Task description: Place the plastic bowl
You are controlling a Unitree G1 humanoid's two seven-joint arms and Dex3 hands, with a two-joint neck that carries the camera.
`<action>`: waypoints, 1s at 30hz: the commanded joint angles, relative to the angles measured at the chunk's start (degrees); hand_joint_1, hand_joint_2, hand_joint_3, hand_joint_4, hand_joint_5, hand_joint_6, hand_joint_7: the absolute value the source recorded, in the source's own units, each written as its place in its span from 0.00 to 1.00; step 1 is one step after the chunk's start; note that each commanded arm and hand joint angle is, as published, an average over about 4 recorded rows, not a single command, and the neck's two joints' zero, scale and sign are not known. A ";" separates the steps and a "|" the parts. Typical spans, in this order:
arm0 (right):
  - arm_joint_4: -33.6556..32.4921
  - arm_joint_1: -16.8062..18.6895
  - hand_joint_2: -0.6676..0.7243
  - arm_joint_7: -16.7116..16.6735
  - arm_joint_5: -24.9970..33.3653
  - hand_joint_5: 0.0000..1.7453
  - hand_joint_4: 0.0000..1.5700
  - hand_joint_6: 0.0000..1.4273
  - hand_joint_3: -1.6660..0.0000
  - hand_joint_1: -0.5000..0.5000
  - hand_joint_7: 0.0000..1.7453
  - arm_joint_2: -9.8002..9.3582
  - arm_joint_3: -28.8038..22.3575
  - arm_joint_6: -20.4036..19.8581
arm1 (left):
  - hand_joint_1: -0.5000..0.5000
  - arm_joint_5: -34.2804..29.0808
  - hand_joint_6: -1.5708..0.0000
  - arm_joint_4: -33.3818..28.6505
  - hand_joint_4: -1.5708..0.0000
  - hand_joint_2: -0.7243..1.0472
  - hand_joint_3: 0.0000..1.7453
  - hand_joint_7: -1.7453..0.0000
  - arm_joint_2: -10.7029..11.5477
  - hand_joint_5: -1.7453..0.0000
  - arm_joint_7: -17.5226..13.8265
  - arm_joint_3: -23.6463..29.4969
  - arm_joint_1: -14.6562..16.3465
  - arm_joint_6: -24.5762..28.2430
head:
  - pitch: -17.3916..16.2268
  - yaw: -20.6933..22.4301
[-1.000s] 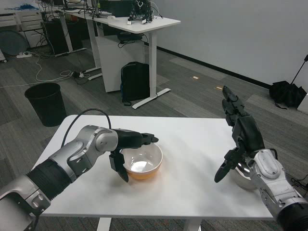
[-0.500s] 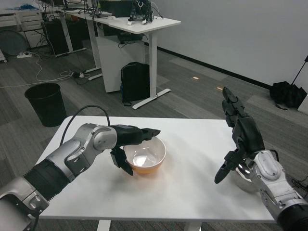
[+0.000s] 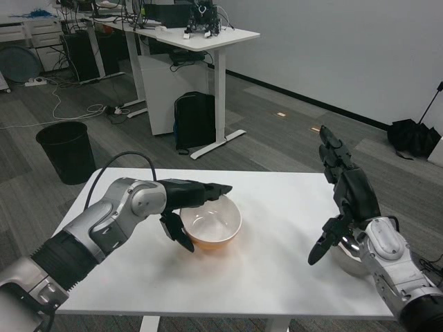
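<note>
The plastic bowl [image 3: 213,220], white inside and orange outside, is at the middle of the white table [image 3: 277,200], upright. My left hand [image 3: 185,200] grips its left rim, with fingers reaching over the top edge and the thumb under the side. Whether the bowl rests on the table or hangs just above it I cannot tell. My right hand [image 3: 344,200] is raised over the table's right side, fingers spread, holding nothing.
A silver metal bowl [image 3: 344,261] sits on the table's right part, mostly hidden behind my right wrist. Beyond the table stand a black bin [image 3: 66,149], a black backpack [image 3: 194,117] and white desks [image 3: 201,34].
My left hand has carried the bowl a little to the right and away from me. The right hand has stayed where it was.
</note>
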 commanded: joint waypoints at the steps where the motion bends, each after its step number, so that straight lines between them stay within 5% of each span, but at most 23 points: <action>1: -0.21 -0.70 0.86 -0.07 0.26 0.00 0.00 0.00 1.00 0.08 0.00 -0.25 0.25 -0.69 | 0.00 -1.03 1.00 1.71 1.00 1.00 0.15 1.00 0.79 1.00 0.43 -0.21 0.48 -0.12 | -0.50 -0.07; 21: 0.97 -0.70 0.82 -0.11 0.35 0.00 0.00 0.00 1.00 0.08 0.00 -0.20 0.34 -0.69 | 0.00 -6.65 1.00 5.80 1.00 1.00 0.15 1.00 0.71 0.94 -0.27 0.19 0.08 -0.16 | -1.37 0.10; 30: 0.89 -0.81 0.83 -0.11 0.28 0.00 0.00 0.00 1.00 0.08 0.00 0.00 0.14 -0.67 | 0.00 -9.69 1.00 -1.05 1.00 0.95 0.15 1.00 0.16 0.93 0.65 11.33 1.18 -1.79 | 1.47 -0.22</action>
